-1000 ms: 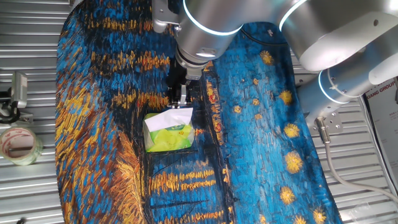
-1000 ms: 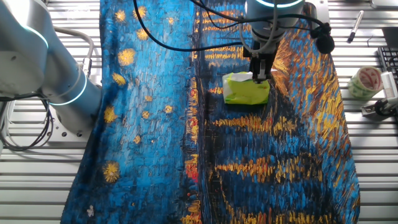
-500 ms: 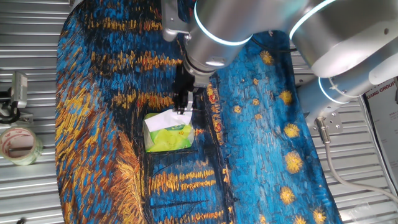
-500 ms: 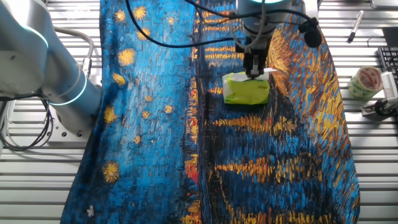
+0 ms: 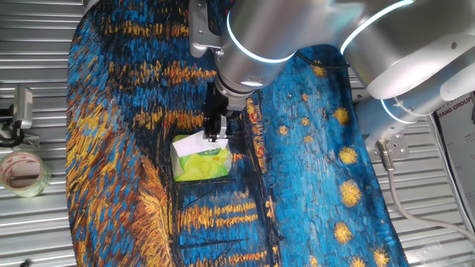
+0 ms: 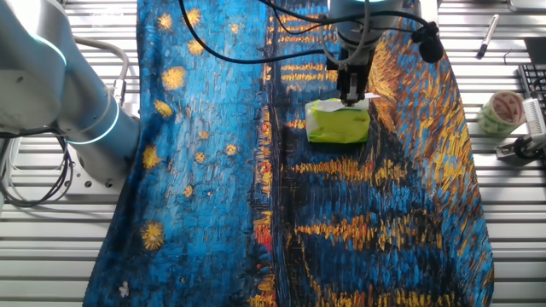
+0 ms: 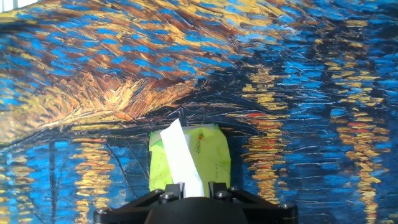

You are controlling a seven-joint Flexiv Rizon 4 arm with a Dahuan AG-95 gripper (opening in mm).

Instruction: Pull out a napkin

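Observation:
A lime-green tissue pack (image 5: 200, 165) lies on the painted cloth; it also shows in the other fixed view (image 6: 337, 124) and the hand view (image 7: 211, 163). A white napkin (image 5: 194, 142) sticks up out of the pack's top slot, also seen in the other fixed view (image 6: 369, 100) and the hand view (image 7: 179, 154). My gripper (image 5: 214, 135) stands just above the pack's far edge, shut on the napkin's upper end. In the hand view the napkin runs as a strip from the pack into my gripper (image 7: 194, 186). The fingertips themselves are hidden.
The blue and orange painted cloth (image 5: 312, 185) covers the table. A roll of tape (image 5: 22, 172) lies off the cloth on the slatted top, also in the other fixed view (image 6: 503, 111). A pen (image 6: 485, 36) lies near it. The arm's base (image 6: 81, 111) stands beside the cloth.
My gripper has stayed shut on the napkin's tip and shifted a little. The pack has stayed in place.

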